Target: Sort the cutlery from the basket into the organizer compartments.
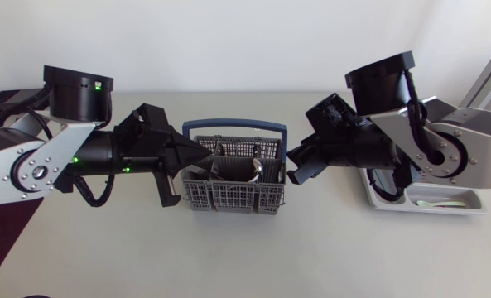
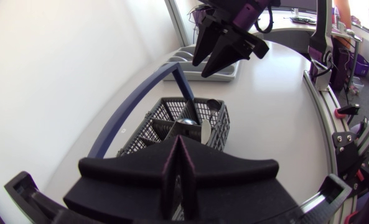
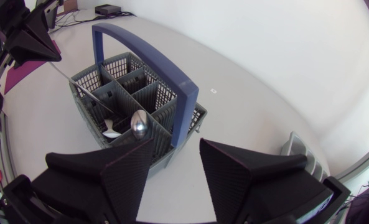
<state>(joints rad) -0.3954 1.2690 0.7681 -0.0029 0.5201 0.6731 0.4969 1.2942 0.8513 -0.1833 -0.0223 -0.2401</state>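
Grey mesh cutlery basket with blue arched handle (image 1: 228,197): frame centre, silver spoon (image 1: 257,169) bowl-up inside.
Left gripper (image 1: 205,154): at the basket's left rim, fingers clamped on a thin metal shaft (image 3: 78,86), seemingly a utensil handle.
Right gripper (image 1: 295,170): just right of the basket, fingers apart.
Light grey organizer tray (image 1: 386,204): lower right.

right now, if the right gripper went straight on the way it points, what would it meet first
The basket: the open right gripper points at its near corner, by the blue handle and its foot, and by the upright spoon. Nothing shows in between, though depth is hard to judge.
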